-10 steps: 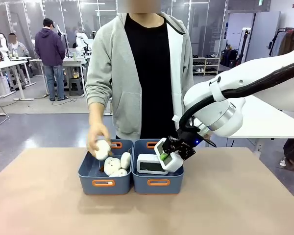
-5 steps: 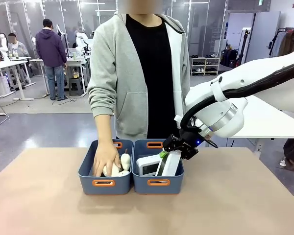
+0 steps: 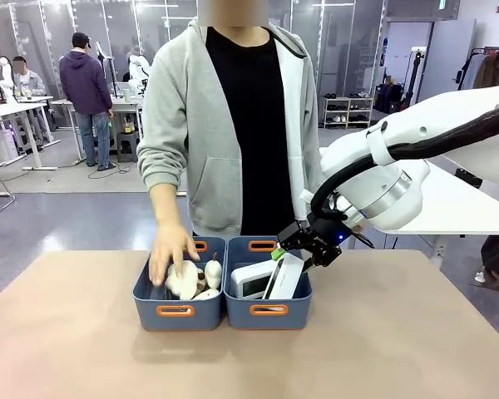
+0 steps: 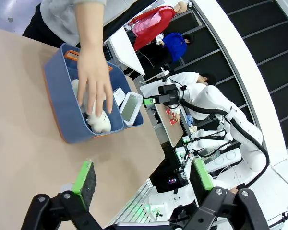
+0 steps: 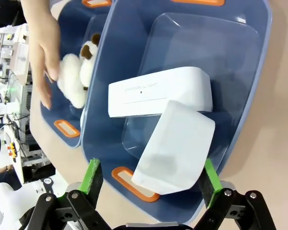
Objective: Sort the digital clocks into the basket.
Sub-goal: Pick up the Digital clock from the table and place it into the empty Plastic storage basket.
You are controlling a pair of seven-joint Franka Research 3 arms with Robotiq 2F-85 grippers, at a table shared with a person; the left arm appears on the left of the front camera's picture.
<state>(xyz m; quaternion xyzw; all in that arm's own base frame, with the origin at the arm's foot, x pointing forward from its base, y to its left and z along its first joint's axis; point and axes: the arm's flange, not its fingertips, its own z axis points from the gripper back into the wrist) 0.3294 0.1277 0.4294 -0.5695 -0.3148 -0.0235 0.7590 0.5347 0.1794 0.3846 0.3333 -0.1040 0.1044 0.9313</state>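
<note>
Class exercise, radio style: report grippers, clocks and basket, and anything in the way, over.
Right gripper open above the right basket. Left gripper open, off to the side. Both digital clocks in the right basket. Person's hand in left tub, clear of ours.

We see wide bare surface (image 3: 83, 349) on the near side and to both flanks of the two blue tubs, so a reach along those sides meets nothing. The two tubs touch along their inner walls, leaving no gap to pass between them. The right basket (image 3: 268, 311) is crowded: two digital clocks (image 5: 158, 91) lean one on the other across its floor, and the right end effector (image 3: 303, 249) stands with spread fingers just above its far right rim, blocking entry from that side. Over the left tub (image 3: 176, 311) the person's hand (image 3: 170, 249) rests on cream pieces (image 3: 189, 281), closing off its opening. The person's torso walls the far edge.
</note>
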